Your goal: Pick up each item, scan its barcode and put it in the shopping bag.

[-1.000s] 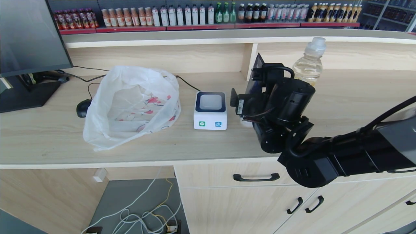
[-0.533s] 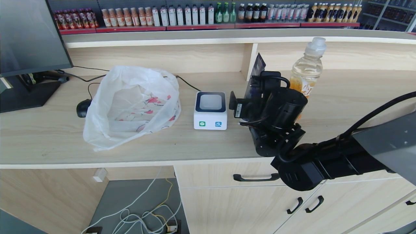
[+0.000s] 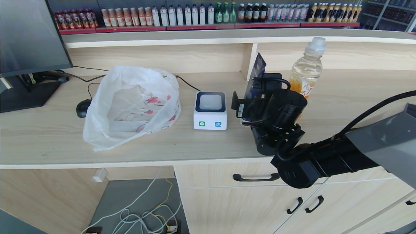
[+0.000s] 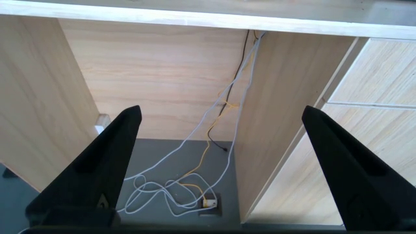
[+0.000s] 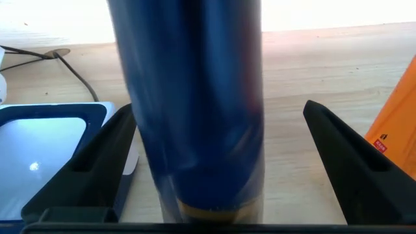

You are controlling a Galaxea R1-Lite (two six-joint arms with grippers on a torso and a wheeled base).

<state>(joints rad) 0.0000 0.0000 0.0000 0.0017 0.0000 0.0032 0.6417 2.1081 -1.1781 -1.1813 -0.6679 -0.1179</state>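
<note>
A tall dark blue packet (image 3: 257,72) stands upright on the wooden counter (image 3: 195,143), just right of the white scanner (image 3: 210,110). My right gripper (image 3: 252,97) is open at the packet's lower part. In the right wrist view the blue packet (image 5: 195,110) rises between the fingers of the right gripper (image 5: 221,114), close to one finger and apart from the other, with the scanner (image 5: 45,136) beside it. A clear bottle of orange drink (image 3: 307,70) stands behind my right arm, its label (image 5: 396,123) at the frame's edge. The white shopping bag (image 3: 131,104) lies open left of the scanner. My left gripper (image 4: 221,162) is open in front of the counter, at about the height of its top.
A monitor (image 3: 29,35) and a black mouse (image 3: 83,107) sit at the counter's left end. A raised back ledge (image 3: 227,35) and a wooden divider (image 3: 248,58) bound the counter behind. Loose cables (image 4: 195,188) lie on the floor under it.
My right arm has dropped and shifted a little left around the blue packet, uncovering the bottle's label. The packet, scanner and bag stay where they were.
</note>
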